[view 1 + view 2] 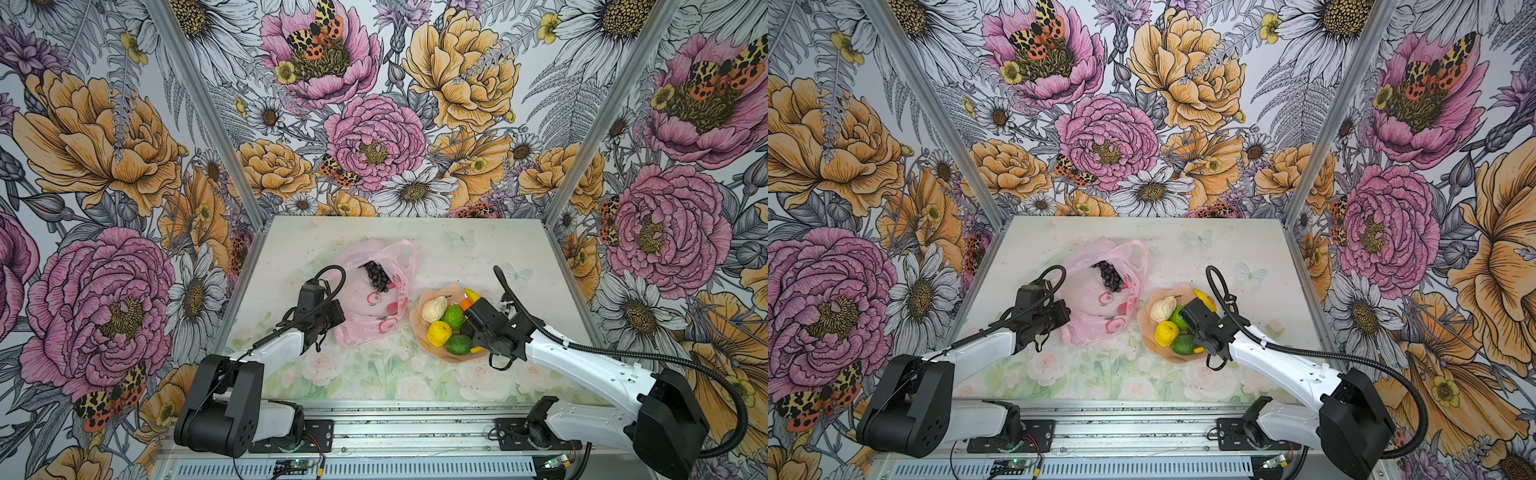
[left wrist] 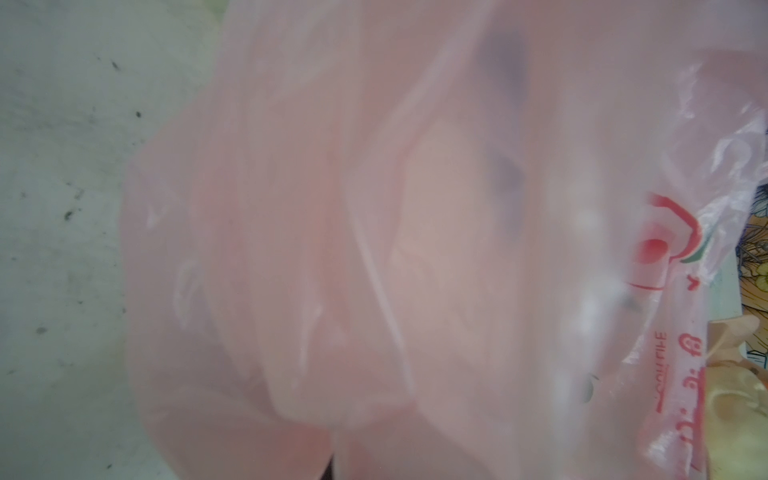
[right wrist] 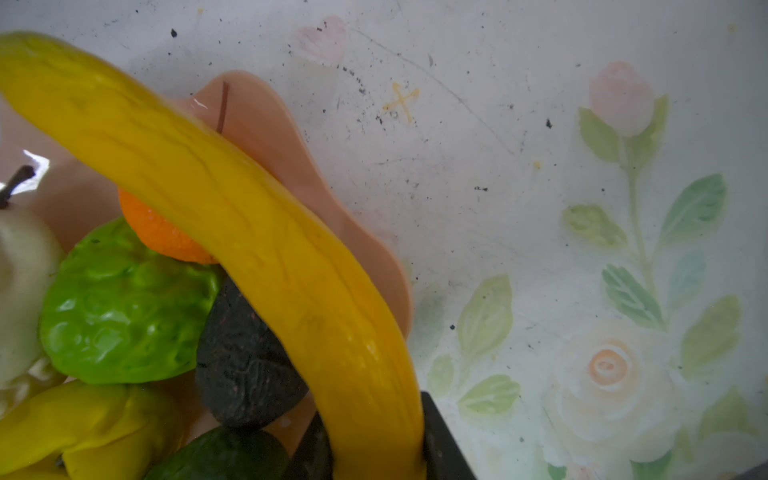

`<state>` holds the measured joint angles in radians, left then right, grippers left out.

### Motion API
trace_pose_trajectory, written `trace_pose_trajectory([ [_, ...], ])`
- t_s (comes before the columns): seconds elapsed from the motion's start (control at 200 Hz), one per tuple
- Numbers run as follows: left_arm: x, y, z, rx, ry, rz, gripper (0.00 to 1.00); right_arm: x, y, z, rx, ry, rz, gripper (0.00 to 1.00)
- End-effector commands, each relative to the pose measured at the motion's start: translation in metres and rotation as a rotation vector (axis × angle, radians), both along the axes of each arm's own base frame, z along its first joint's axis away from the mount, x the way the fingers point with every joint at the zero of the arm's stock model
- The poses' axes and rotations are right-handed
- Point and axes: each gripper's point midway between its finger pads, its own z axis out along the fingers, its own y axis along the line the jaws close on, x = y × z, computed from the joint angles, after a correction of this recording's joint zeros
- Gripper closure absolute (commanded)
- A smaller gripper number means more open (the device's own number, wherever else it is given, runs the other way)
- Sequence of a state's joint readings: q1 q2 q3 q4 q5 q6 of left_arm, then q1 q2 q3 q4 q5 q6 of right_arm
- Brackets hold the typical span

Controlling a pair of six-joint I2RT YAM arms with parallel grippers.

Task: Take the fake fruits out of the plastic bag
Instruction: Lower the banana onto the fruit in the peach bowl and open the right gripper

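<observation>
The plastic bag (image 1: 361, 307) (image 1: 1088, 307) lies crumpled left of the table's middle, its mouth open toward the back. A dark grape bunch (image 1: 377, 276) (image 1: 1111, 276) rests inside the mouth. My left gripper (image 1: 340, 319) (image 1: 1068, 312) is shut on the bag's left edge; the pink film (image 2: 374, 249) fills the left wrist view and hides the jaws. My right gripper (image 3: 374, 449) is around the near end of the banana (image 3: 232, 199) (image 1: 471, 295), which lies across the other fake fruits on the peach plate (image 1: 415, 320) (image 3: 266, 116).
On the plate lie a cream pear (image 1: 434, 309), a bumpy green citrus (image 1: 453, 316), a yellow citrus (image 1: 439, 333), another green fruit (image 1: 459, 345), an orange (image 3: 162, 237) and a dark avocado (image 3: 245, 357). Floral walls close three sides of the table (image 1: 457, 249).
</observation>
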<state>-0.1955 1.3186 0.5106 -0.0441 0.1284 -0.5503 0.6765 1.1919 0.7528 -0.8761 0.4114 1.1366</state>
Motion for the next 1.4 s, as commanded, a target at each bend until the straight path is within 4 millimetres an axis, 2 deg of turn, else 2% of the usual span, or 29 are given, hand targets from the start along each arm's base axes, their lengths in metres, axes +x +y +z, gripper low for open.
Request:
trace_pose_trajectory([
  [0.0, 0.005, 0.0, 0.008, -0.02, -0.028, 0.004, 1.0, 0.005, 0.005, -0.001, 0.026, -0.013, -0.009, 0.68],
  [0.335, 0.005, 0.001, 0.008, -0.016, -0.03, 0.007, 1.0, 0.007, 0.008, 0.001, 0.033, -0.015, 0.001, 0.56],
  [0.57, 0.005, 0.0, 0.006, -0.019, -0.025, 0.004, 1.0, 0.009, 0.009, 0.006, 0.038, -0.03, 0.016, 0.59],
  [0.861, 0.006, 0.0, 0.007, -0.016, -0.028, 0.004, 1.0, 0.005, 0.021, -0.001, 0.039, 0.01, 0.053, 0.62],
  [1.081, 0.006, -0.001, 0.007, -0.02, -0.025, 0.001, 1.0, 0.001, 0.019, 0.0, 0.037, 0.006, 0.058, 0.64],
  [1.206, 0.006, 0.0, 0.006, -0.017, -0.025, 0.006, 1.0, 0.004, 0.018, 0.006, 0.034, -0.008, 0.066, 0.59],
  [1.396, 0.006, 0.0, 0.006, -0.017, -0.026, 0.003, 1.0, 0.01, 0.011, 0.016, 0.01, -0.035, 0.069, 0.46],
])
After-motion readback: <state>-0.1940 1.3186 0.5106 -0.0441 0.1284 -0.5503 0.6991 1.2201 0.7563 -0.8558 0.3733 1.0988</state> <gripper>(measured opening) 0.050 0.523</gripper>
